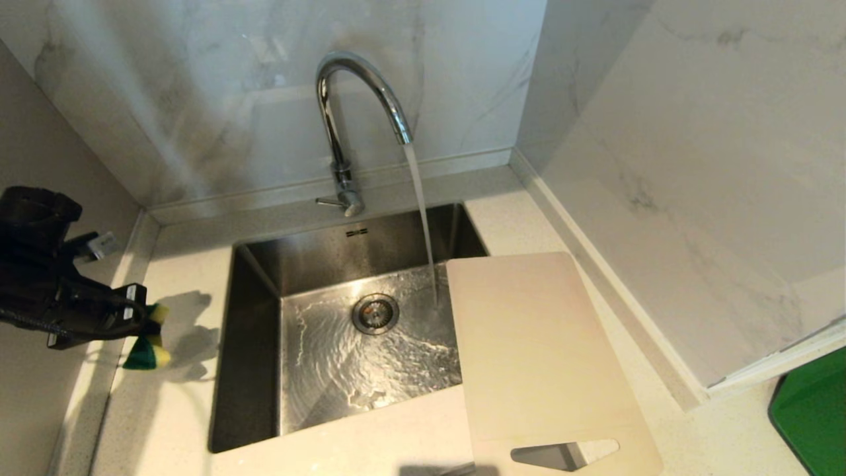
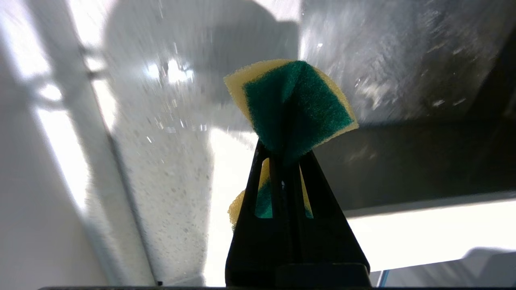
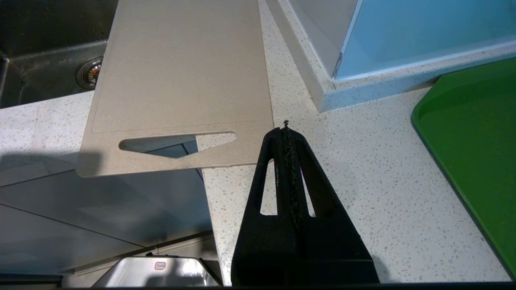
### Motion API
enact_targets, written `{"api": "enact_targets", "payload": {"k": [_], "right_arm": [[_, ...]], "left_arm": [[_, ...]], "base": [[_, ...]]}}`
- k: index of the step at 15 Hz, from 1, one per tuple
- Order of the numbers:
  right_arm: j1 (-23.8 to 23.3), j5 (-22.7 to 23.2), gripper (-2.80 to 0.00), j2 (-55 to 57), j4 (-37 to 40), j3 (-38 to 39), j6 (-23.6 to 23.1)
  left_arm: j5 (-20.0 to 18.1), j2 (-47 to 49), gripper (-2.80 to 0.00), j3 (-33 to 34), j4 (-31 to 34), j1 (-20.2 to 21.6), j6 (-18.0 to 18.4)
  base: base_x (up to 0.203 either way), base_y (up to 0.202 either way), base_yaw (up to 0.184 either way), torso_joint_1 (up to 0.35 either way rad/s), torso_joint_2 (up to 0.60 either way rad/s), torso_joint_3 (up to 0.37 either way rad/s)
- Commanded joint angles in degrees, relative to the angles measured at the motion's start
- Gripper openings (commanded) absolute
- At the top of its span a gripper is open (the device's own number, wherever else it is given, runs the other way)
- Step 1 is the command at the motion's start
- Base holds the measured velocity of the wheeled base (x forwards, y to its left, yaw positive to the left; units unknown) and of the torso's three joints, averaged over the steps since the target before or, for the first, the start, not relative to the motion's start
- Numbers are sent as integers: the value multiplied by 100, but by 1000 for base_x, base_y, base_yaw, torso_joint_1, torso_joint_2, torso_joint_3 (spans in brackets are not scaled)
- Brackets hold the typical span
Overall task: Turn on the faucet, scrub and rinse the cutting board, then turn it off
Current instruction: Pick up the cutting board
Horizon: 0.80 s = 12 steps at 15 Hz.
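Note:
Water streams from the chrome gooseneck faucet point(image 1: 344, 119) into the steel sink point(image 1: 254, 344); its thin lever point(image 1: 328, 201) sticks out at the base. The beige cutting board point(image 1: 535, 350) lies across the sink's right rim and the counter, handle cutout point(image 1: 565, 455) toward the front edge. At the far left my left gripper point(image 1: 142, 320) hangs above the counter, shut on a green-and-yellow sponge point(image 2: 294, 106), which folds between the fingers. My right gripper point(image 3: 285, 131) is shut and empty, above the counter beside the board point(image 3: 181, 76); it is out of the head view.
Marble walls close in behind and on the right. A green tray point(image 1: 813, 410) lies on the counter at the far right. The speckled counter point(image 1: 165, 410) runs left of the sink and along its front edge.

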Motion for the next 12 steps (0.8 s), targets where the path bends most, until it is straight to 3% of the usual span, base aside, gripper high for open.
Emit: {"api": "enact_targets", "payload": {"k": [1, 4, 7, 12], "right_arm": [[2, 2, -280, 0, -1, 9, 0], [2, 2, -280, 0, -1, 0, 0], [-6, 2, -280, 0, -1, 9, 0], [2, 2, -280, 0, -1, 8, 0]], "left_arm": [[10, -192, -280, -693, 366, -15, -3], [173, -457, -280, -1177, 697, -38, 14], [504, -825, -280, -1225, 703, -173, 25], [610, -1165, -280, -1249, 682, -170, 60]], "base": [[0, 0, 0, 0, 0, 0], [0, 0, 0, 0, 0, 0], [0, 0, 0, 0, 0, 0], [0, 0, 0, 0, 0, 0]]}}
